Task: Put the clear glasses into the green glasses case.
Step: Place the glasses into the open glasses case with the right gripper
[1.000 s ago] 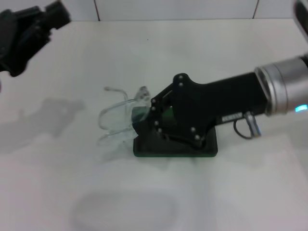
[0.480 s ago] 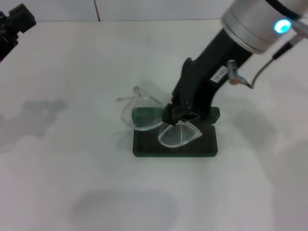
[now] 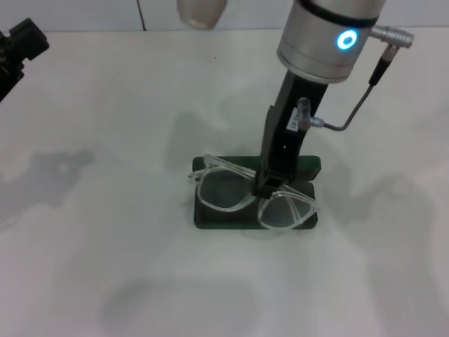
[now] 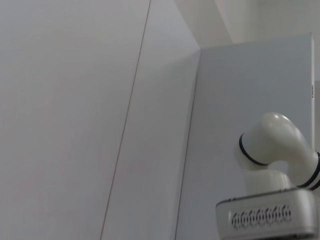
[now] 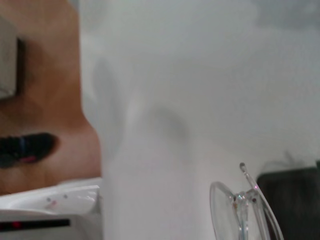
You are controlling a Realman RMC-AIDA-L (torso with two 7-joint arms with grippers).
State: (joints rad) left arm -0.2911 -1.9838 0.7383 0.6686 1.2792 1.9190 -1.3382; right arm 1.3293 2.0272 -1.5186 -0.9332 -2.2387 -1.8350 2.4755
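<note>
The clear glasses [image 3: 226,191] hang slightly aslant across the green glasses case [image 3: 210,220], which lies in the middle of the white table, their lenses facing me. My right gripper [image 3: 269,188] comes down steeply from above and is shut on the glasses at the bridge between the two lenses. The case shows as a dark green flat rectangle, its far edge [image 3: 313,166] behind the arm. In the right wrist view one lens and a temple of the clear glasses [image 5: 239,212] show beside the dark case [image 5: 295,200]. My left gripper [image 3: 21,43] is parked at the far left corner.
A grey cable [image 3: 351,119] loops off the right wrist. The white table [image 3: 105,232] spreads all around the case. A white wall runs along the table's far edge. A brown surface [image 5: 45,85] shows beyond the table in the right wrist view.
The right arm has swung from a low reach to nearly upright. The glasses turned with it, from tilted at the case's left end to slightly aslant across the case.
</note>
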